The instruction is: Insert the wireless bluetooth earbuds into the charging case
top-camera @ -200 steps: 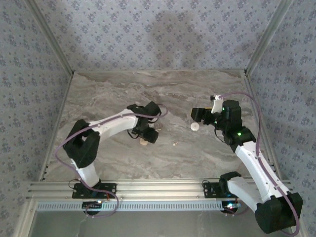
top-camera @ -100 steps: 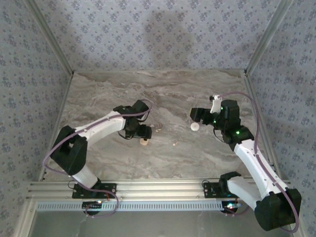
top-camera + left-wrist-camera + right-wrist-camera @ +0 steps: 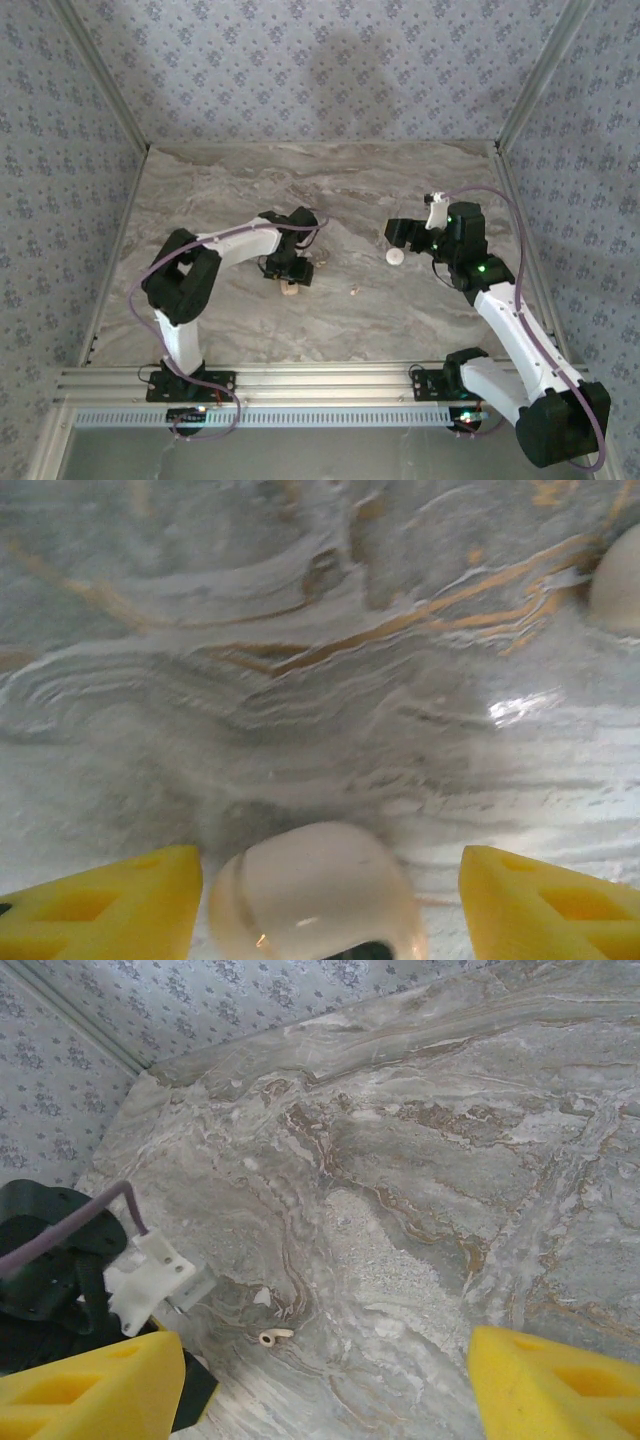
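One marbled table (image 3: 200, 200) carries two arms, the left arm (image 3: 230, 245) and the right arm (image 3: 510, 310), both bent inward. The left gripper (image 3: 330, 905) stands open astride the single peach charging case (image 3: 315, 880), with a gap on one side. The right gripper (image 3: 325, 1390) gapes wide and empty near one white round disc (image 3: 395, 256). Two tiny pale earbuds (image 3: 353, 291) lie loose on the marble beside the case.
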Robot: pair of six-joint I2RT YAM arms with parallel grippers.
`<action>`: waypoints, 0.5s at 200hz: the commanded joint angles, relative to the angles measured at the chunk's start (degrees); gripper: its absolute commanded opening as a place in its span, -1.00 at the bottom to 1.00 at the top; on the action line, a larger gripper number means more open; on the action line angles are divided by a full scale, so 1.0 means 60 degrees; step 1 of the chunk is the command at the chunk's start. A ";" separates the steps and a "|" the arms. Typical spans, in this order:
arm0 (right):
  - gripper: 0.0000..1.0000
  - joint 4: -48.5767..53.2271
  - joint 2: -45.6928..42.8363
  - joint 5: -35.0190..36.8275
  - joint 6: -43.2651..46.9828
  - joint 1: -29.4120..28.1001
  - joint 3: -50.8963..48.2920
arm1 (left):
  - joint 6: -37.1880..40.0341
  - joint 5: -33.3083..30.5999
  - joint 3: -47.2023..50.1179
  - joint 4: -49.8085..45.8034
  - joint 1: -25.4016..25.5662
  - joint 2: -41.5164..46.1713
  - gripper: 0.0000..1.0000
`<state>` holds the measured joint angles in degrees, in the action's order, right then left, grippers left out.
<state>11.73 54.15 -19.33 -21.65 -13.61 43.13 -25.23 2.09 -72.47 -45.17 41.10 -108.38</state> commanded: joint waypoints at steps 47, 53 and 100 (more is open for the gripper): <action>0.53 0.0285 -0.0190 -0.0176 -0.0050 0.0072 0.0124 | 0.0397 -0.0136 -0.0358 -0.0680 0.0386 -0.0462 0.32; 0.53 0.0274 -0.0179 -0.0187 -0.0048 0.0071 0.0120 | 0.0397 -0.0194 -0.0296 -0.0724 0.0414 -0.0388 0.35; 0.53 0.0087 -0.0070 -0.0322 -0.0192 0.0080 0.0045 | -0.0210 -0.0348 0.0120 -0.0746 0.0416 0.0158 0.41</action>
<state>12.29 54.00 -19.99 -21.67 -13.45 43.13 -23.81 -0.27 -73.54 -46.50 43.27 -109.91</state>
